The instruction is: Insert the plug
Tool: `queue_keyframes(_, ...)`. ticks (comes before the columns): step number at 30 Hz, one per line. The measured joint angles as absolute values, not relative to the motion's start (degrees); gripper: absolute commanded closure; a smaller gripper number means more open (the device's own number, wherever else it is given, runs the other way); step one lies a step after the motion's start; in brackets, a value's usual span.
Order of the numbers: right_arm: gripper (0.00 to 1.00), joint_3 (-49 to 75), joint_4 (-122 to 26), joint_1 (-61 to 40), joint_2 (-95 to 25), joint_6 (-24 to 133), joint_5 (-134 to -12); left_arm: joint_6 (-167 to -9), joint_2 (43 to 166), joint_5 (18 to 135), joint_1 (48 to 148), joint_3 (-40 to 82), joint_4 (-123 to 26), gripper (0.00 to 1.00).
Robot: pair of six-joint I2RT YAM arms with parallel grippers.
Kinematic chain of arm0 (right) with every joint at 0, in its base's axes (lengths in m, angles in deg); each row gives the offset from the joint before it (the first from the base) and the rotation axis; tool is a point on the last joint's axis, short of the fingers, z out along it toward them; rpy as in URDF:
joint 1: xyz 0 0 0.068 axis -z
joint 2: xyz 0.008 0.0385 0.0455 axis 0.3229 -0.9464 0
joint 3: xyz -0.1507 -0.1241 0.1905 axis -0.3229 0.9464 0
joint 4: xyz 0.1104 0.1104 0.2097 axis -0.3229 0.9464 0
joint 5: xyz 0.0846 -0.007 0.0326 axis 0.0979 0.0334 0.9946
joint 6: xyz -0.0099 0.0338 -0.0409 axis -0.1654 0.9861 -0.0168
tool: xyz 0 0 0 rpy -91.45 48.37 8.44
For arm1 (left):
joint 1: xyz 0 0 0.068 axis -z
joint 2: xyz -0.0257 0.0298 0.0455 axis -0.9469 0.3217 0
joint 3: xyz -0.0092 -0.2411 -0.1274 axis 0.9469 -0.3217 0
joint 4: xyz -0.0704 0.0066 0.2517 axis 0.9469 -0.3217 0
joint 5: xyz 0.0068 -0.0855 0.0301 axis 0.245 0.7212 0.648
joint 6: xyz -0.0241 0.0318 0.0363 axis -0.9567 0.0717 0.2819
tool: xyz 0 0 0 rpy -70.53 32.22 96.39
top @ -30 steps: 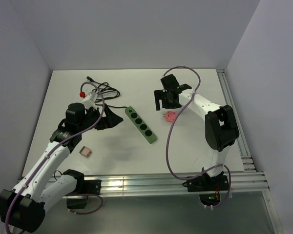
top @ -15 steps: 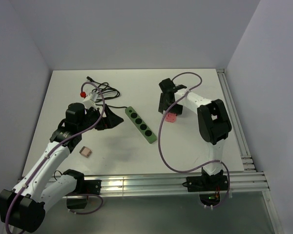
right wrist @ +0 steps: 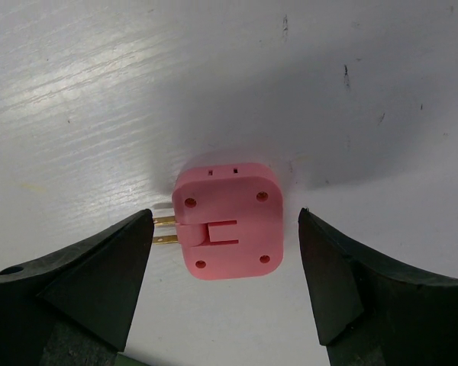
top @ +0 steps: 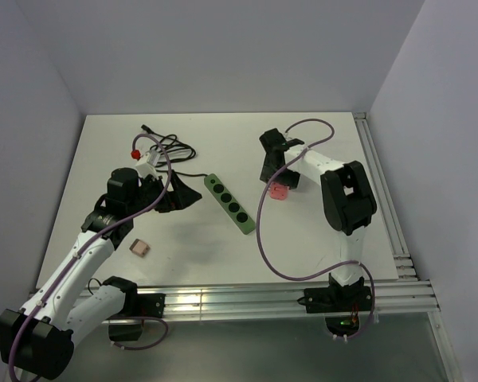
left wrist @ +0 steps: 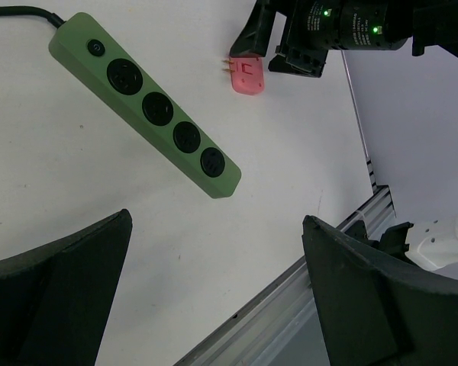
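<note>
**Status.** The right gripper (right wrist: 223, 255) hangs over the pink plug (right wrist: 229, 229) with its jaws spread, one finger on each side and a gap showing on both. Nothing is gripped. The left gripper (left wrist: 216, 229) is also spread wide and holds nothing, and it is poised above the table (top: 199, 247). The plug lies flat on the table, at about 2 o'clock from the green power strip (top: 230, 204) in the top view, and well apart from it. In the right wrist view its prongs point to 9 o'clock.

**Hazards.**
- The 9 o'clock finger faces the prongs. Closing along this line would likely clamp metal rather than the body, so the plug may twist or slip out.
- The plug sits low. Descending too far could drive the fingertips into the table, while stopping short could pinch only the top edge.
- A flat grip leaves the prongs sideways, so they will need turning to face the sockets before insertion.

**Clearance.**
- Bare table surrounds the plug on all sides.
- The side rail (top: 382, 199) bounds the table at 3 o'clock.
- The right arm's purple cable (top: 263, 231) hangs between plug and strip and could snag on the way across.
</note>
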State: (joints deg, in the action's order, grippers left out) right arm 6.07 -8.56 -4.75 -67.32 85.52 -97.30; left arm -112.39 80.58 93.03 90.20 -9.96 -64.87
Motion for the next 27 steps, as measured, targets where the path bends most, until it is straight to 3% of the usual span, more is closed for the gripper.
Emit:
queue_keyframes(18, 0.23, 6.1, -9.3, -3.6, -69.7, 86.2, -97.8, -112.3, 80.9, 93.1, 90.2, -10.0, -64.9, 0.01)
queue_keyframes(27, 0.37, 6.0, -10.7, -3.4, -70.2, 86.6, -96.1, -112.3, 80.9, 93.1, 90.2, -10.0, -64.9, 0.00)
